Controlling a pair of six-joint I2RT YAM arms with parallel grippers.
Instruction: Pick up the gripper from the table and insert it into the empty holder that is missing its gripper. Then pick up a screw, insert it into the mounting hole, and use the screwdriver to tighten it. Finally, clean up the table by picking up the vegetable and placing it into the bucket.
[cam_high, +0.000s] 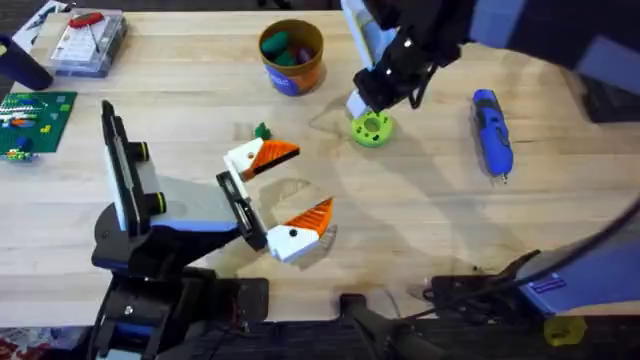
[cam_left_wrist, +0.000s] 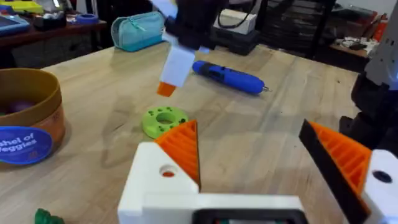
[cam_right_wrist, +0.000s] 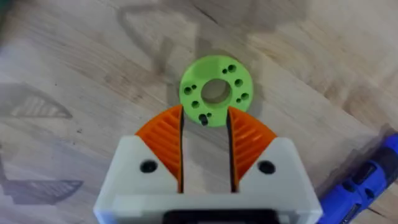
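Overhead, the wooden desk (cam_high: 420, 220) spreads wide under both arms. The left gripper (cam_high: 279, 196) is held well above the middle of the desk, its jaws well apart and holding nothing. The right gripper (cam_high: 372, 104) reaches in from the far side and hangs just above a green disc (cam_high: 371, 129); in the right wrist view its orange pads (cam_right_wrist: 165, 140) stand a little apart, straddling the near rim of the disc (cam_right_wrist: 216, 91) without clamping it, and a small dark thing, perhaps a screw, sits at that rim between them, too small to be sure.

The bucket (cam_high: 291, 55) stands at the far side of the desk, to the left of the disc, with green and dark pieces already inside. The screwdriver (cam_high: 491, 131) lies flat on the desk to the right of the disc, well apart from it, untouched. A small green piece (cam_high: 262, 131) lies on the desk near the left gripper, likely the vegetable.

I'd judge the work to be at the screw stage: tightening remains, and the clean-up into the bucket looks unfinished.
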